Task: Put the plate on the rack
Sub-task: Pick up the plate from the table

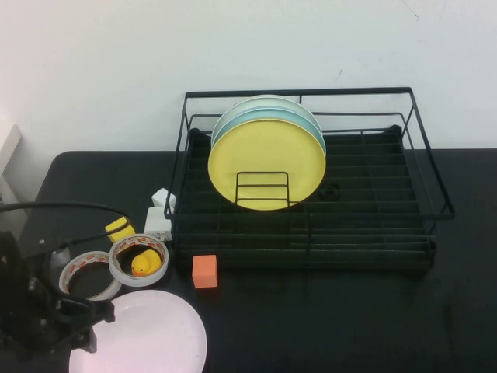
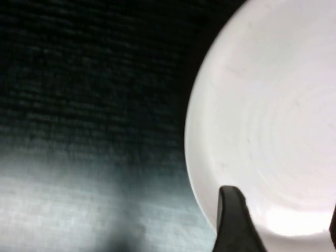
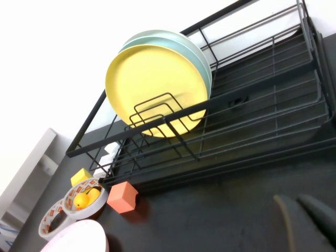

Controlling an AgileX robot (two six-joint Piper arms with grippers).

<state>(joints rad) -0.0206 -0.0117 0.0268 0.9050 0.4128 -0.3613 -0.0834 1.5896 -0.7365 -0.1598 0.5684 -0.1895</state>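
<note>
Plate [image 1: 151,334]: pale pink, flat on the table at its near left corner, well apart from the rack; also seen close in the left wrist view [image 2: 273,121].
Rack [image 1: 311,233]: black wire, at the table's far middle, against the wall; holds a yellow plate [image 1: 266,163] upright in front and a teal plate [image 1: 299,118] just behind it.
Left gripper [image 1: 81,326]: low at the plate's left rim; fingers [image 2: 236,220] mostly open and closing, the rim between them, grip not clear.
Right gripper [image 3: 304,220]: only its dark fingertips show in its own wrist view, raised above the table, near the rack; fully shut.
Table [image 1: 334,326]: matte black cloth.
Wall [image 1: 93,70]: plain white, behind the table.
Other: two tape rolls [image 1: 89,273], a yellow duck [image 1: 143,264] inside one, an orange cube [image 1: 205,271] just before the rack.
</note>
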